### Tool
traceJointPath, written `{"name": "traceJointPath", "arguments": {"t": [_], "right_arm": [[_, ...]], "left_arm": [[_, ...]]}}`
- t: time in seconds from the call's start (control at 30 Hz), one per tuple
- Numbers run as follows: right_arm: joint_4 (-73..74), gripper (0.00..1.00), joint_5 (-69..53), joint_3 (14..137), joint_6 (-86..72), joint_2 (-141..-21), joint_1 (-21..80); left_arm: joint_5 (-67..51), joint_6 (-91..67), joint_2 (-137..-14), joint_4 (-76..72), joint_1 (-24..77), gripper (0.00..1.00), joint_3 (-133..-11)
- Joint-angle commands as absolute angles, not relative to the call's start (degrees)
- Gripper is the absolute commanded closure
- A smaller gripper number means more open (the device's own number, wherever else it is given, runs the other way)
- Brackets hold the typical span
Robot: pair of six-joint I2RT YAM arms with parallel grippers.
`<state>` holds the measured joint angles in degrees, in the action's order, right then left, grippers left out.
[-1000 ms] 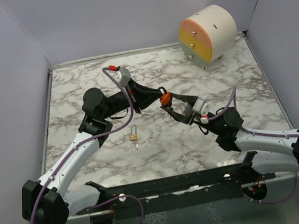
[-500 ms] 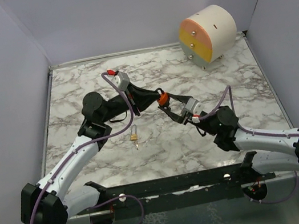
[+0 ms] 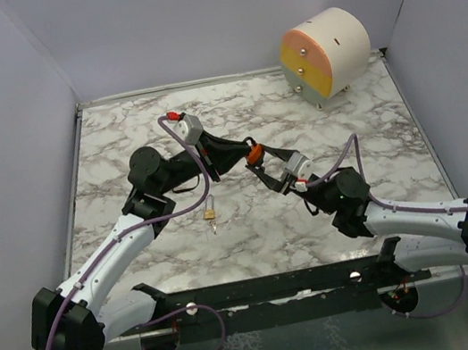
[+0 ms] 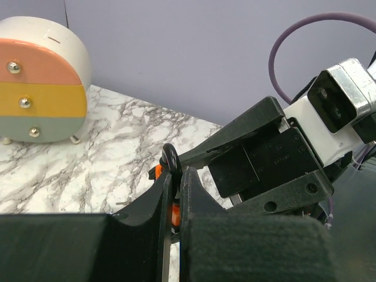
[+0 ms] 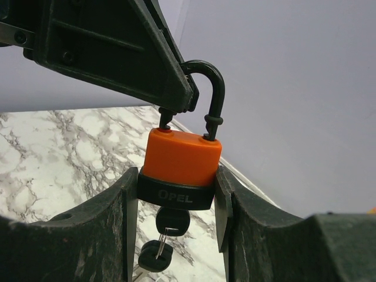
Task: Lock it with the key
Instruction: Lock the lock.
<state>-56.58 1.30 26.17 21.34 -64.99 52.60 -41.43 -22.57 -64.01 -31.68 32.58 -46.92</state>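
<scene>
Closest in, the right fingers (image 5: 120,229) were clamped on the black base band of the orange padlock (image 5: 182,155), one pad on each flank, body upright between them. Just under that grip sat the key (image 5: 171,220), pushed up into the underside, with a spare key (image 5: 155,255) dangling off its ring. So the lock's long axis stood upright, across the right fingers: key lowest, body in the grip, shackle (image 5: 214,88) above it. And up there the left fingers (image 4: 197,202) were pinched shut on the shackle's bend, coming in from the opposite side. Both shackle legs met the body; whether it had latched couldn't be told. The key lay far nearer the right fingers, yet both sets were busy holding, so by the look of it one grip would have to let go for the turn. Beyond, on the worktop (image 3: 119,141), lay a small brass padlock (image 3: 210,208), and farthest off stood a round drawer box (image 3: 326,54).
</scene>
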Motion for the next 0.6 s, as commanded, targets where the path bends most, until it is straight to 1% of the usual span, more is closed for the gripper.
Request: {"name": "traceJointPath", "arguments": {"t": [0.0,0.33,0.57], "right_arm": [[-63.8,0.99,7.8,30.9,21.0,-64.9,53.0],[-65.3,0.99,12.4,32.4,21.6,-66.2,53.4],[-64.6,0.99,12.4,33.5,22.2,-65.1,53.9]], "left_arm": [[-47.1,-24.0,-64.1,-29.7,35.2,1.0,-45.3],[-47.2,-24.3,-64.4,-29.6,35.6,1.0,-44.8],[-45.3,-22.5,-63.6,-28.3,35.7,1.0,-43.1]]}}
